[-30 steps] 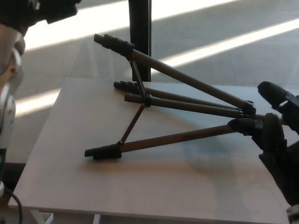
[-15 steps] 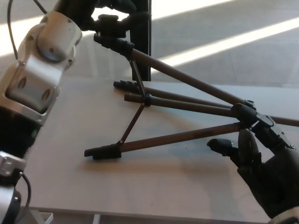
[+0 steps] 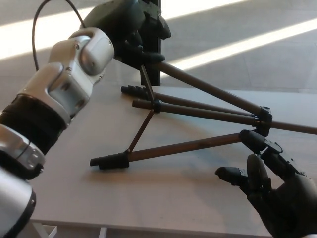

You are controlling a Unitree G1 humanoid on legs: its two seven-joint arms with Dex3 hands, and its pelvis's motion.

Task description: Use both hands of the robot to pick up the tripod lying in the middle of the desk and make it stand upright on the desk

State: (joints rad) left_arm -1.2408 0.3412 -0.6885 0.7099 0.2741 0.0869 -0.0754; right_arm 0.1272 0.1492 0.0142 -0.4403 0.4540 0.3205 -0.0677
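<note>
The tripod (image 3: 198,110) lies on the pale desk (image 3: 74,198) with its legs spread and its head (image 3: 261,124) at the right. One foot (image 3: 109,161) rests near the front left, and another foot (image 3: 131,90) lies further back. The third leg (image 3: 208,88) slants up off the desk toward the back left. My left hand (image 3: 133,29) covers the foot of that raised leg, with its fingers (image 3: 148,55) still apart. My right hand (image 3: 277,198) hovers open at the front right, just below the tripod's head and not touching it.
A black post (image 3: 154,78) stands behind the desk's far edge, close to the raised leg. My silver left forearm (image 3: 64,89) crosses above the desk's left side. Sunlit floor (image 3: 247,44) lies beyond the desk.
My left hand came down from above the raised leg's foot and now covers it. My right hand sank lower and away from the tripod's head.
</note>
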